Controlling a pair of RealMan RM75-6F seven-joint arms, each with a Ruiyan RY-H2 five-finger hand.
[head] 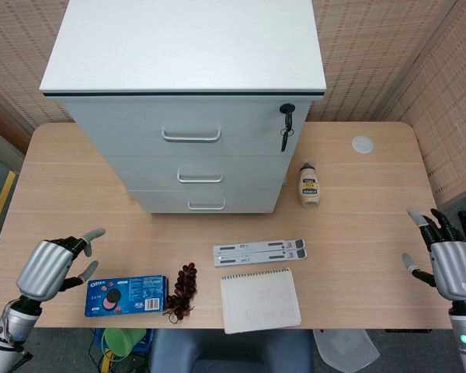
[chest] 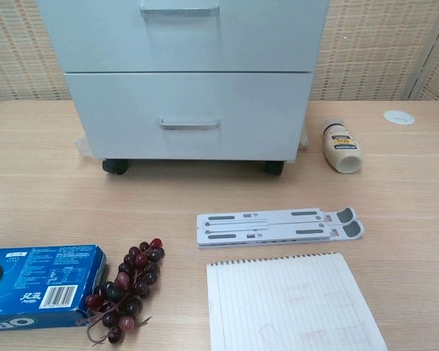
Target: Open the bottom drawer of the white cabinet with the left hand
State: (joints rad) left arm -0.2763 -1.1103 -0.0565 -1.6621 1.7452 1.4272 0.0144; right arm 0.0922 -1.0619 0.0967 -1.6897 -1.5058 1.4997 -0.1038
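Silver-grey metal left hand (head: 50,265) hovers over the worktop's front-left corner, palm down, fingers (head: 92,232) spread apart and pointing toward the cabinet, holding nothing. It sits just beside the left end of the blue Oreo cookie box (head: 126,294), not touching it as far as shows. Right hand (head: 453,264) hangs at the worktop's front-right edge, back of the hand up, fingers splayed, empty.

White three-drawer cabinet with metal bar handles (head: 188,116) stands at the back centre of the light wood worktop (head: 357,225). Its bottom drawer (head: 204,201) is flush with the drawers above, closed, well apart from the left hand.

Head view alone shows both hands, the cabinet top, the black key in the lock (head: 286,124) and all three drawers. Chest view shows neither hand; it does show the cabinet's black castors (chest: 115,166) and the bottom drawer front (chest: 189,117) with its handle.

Also on the worktop: dark red grape bunch (chest: 128,285), white spiral notebook (chest: 291,303), grey folded laptop stand (chest: 278,226), cream squeeze bottle lying down (chest: 341,147). Chest view cuts off the cookie box at the left edge and the notebook at the bottom. Label text on the bottle is too small to read.
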